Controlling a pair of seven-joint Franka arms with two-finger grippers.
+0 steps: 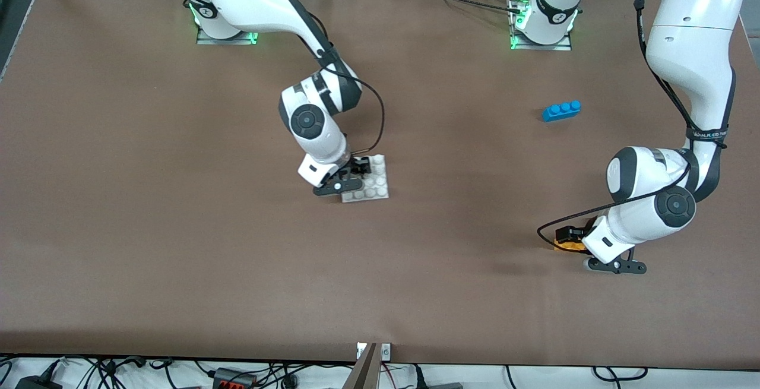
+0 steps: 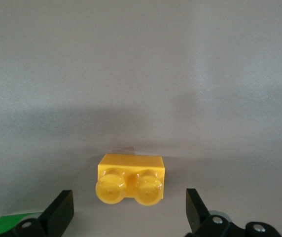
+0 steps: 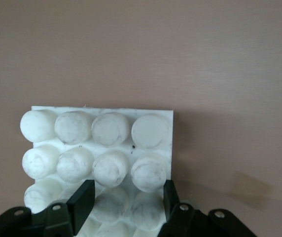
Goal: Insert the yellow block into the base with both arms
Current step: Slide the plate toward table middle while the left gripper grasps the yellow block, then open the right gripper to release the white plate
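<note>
The yellow block [image 2: 131, 178] lies studs-up on the table toward the left arm's end — its long axis spanning the wide-open fingers of the left gripper [image 2: 126, 213], untouched. The right gripper [image 3: 126, 200] straddles the base [image 3: 101, 148] mid-table, fingers closed on two stud columns.

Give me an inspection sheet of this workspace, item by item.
Surface: brown table, flat.
Job's things: yellow block lying on the table; base flat, near the table's middle.
Clutter: blue brick, farther from the front camera than the yellow block; a green piece beside the left gripper.
Grippers: left gripper open, astride the yellow block; right gripper closed on the base's studs.
Cables: black cable looping along the right arm.
Surroundings: loose wires below the table's near edge.
</note>
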